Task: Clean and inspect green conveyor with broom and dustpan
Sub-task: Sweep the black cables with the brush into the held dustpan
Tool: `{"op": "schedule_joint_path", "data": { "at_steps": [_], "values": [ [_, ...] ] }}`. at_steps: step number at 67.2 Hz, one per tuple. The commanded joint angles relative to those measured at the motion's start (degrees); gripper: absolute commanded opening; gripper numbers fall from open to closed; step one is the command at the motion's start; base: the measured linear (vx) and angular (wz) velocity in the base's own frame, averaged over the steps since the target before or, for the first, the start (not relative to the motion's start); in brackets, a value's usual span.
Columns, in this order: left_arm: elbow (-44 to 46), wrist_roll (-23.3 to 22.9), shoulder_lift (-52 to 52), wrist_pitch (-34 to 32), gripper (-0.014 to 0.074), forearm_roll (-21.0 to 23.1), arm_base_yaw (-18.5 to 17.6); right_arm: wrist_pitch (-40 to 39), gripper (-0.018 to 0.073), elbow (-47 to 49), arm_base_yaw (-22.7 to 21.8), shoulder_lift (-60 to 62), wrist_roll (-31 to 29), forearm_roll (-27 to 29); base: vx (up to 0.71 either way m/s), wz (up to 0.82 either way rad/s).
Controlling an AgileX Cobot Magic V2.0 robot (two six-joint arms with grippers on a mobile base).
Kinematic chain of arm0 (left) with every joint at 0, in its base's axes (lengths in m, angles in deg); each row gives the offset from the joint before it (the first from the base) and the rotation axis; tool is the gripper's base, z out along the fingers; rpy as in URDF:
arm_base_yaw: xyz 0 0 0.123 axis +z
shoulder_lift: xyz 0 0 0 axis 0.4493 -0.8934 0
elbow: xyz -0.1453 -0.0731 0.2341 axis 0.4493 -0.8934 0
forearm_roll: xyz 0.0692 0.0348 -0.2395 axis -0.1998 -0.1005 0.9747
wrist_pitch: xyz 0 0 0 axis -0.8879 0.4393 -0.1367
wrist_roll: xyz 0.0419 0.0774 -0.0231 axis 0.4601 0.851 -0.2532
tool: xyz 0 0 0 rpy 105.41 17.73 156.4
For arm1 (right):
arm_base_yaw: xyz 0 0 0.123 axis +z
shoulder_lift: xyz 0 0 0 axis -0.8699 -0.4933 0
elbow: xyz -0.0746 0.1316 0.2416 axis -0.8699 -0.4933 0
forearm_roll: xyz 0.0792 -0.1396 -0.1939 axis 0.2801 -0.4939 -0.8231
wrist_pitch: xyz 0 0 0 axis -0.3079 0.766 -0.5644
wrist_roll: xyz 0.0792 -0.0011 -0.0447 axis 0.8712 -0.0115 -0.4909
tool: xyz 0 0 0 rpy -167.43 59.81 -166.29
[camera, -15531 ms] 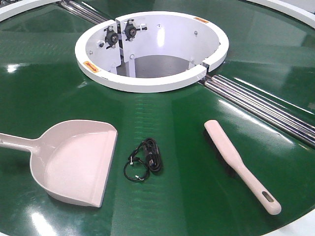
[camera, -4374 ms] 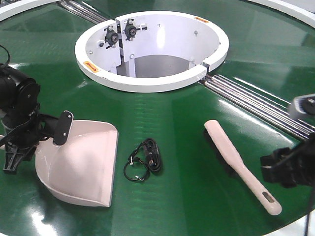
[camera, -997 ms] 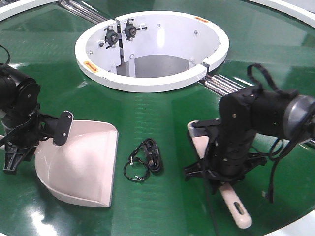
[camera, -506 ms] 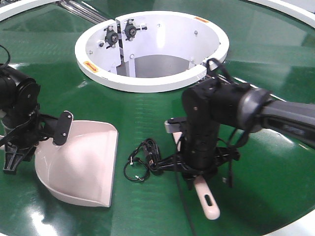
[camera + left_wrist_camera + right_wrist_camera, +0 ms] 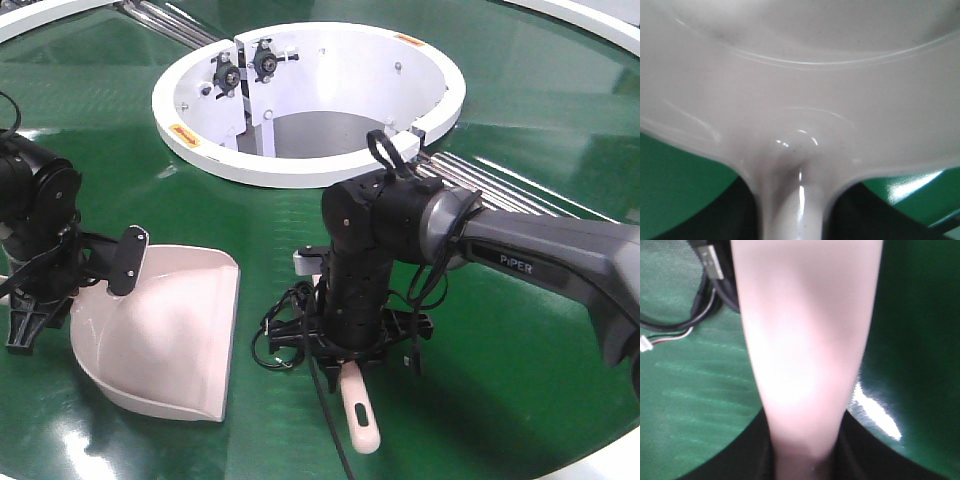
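The green conveyor (image 5: 120, 200) fills the front view. On it at the left lies the beige-pink dustpan (image 5: 160, 340), mouth towards the right. My left gripper (image 5: 40, 300) is shut on its handle; in the left wrist view the handle (image 5: 792, 210) runs between dark fingers. My right gripper (image 5: 345, 350) is shut on the broom (image 5: 360, 415), whose slotted handle end sticks out towards the front while the arm hides most of the head. In the right wrist view the broom (image 5: 805, 340) runs up from the gripper (image 5: 805, 460).
A coiled black cable (image 5: 275, 335) lies between the dustpan's mouth and the broom, partly under my right arm; the cable (image 5: 700, 305) touches the broom's left side. A white ring (image 5: 300, 165) and steel rails (image 5: 500, 190) stand behind.
My right arm has swept the broom leftwards across the belt, from the right side up to the cable. The left arm has come down to the dustpan, which has hardly moved.
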Motion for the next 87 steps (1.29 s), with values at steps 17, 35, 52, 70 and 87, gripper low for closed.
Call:
{"op": "schedule_joint_path", "data": {
  "at_steps": [17, 35, 52, 70, 87],
  "values": [
    [1.6, 0.3, 2.3, 1.6, -0.0007, -1.3, -0.3, 4.4, -0.0005, 8.4, 6.4, -2.6, -1.0, 5.3, 0.0, 0.0],
    [1.6, 0.3, 2.3, 1.6, -0.0007, -1.3, -0.3, 4.4, -0.0005, 23.1, 11.6, -9.7, -2.7, 10.7, 0.0, 0.0],
    [1.6, 0.3, 2.3, 1.6, -0.0007, -1.3, -0.3, 4.4, -0.0005, 34.0, 14.3, -13.4, -4.4, 13.4, 0.0, 0.0],
    [1.6, 0.3, 2.3, 1.6, -0.0007, -1.3, -0.3, 4.4, -0.0005, 34.7, 13.5, -9.5, -4.2, 7.5, 0.0, 0.0],
    [1.6, 0.3, 2.3, 1.6, -0.0007, -1.3, -0.3, 4.4, -0.0005, 24.3, 7.8, 0.7, -4.3, 2.9, 0.0, 0.0]
  ]
}}
